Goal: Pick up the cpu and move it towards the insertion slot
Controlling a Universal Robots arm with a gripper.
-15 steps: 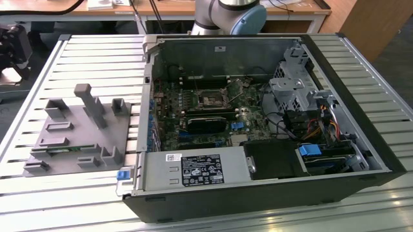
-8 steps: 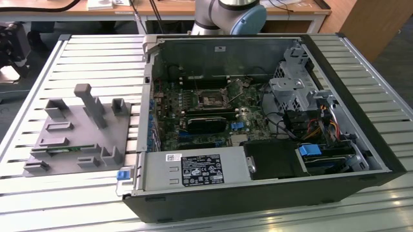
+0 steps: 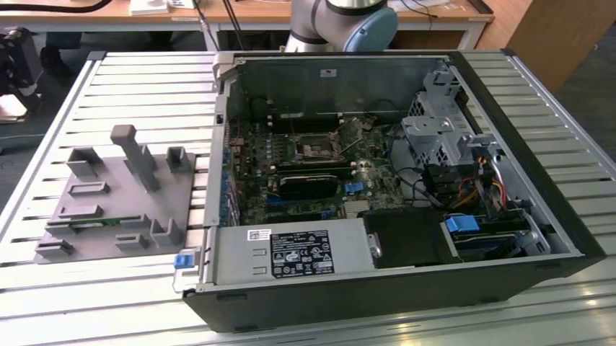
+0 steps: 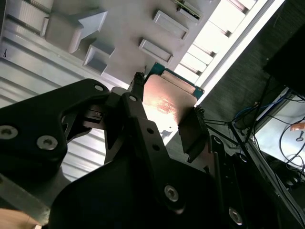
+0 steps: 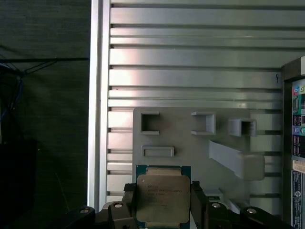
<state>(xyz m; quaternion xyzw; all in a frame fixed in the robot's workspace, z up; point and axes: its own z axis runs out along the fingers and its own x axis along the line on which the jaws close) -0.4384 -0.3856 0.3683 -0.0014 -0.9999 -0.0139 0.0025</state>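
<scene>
cpu (image 5: 161,199), one, between two fingers (image 5: 198,202)

Chip (image 5: 161,198): you see a dull silver top with a teal-green rim. In the second wrist view the chip (image 4: 167,102) shows a coppery pink sheen.
Gripper (image 5: 162,202): matt black, with silver screw heads.
Tray (image 3: 115,194): plain mid grey all over.
Table (image 3: 125,79): you have pale silver metal, striped by long parallel grooves.
Computer case (image 3: 385,299): black shell.
Socket (image 3: 316,148): silver frame, dark centre.
Label (image 3: 300,254): black with white print, on a grey box (image 3: 241,252).
Clip (image 3: 183,261): bright blue.
</scene>
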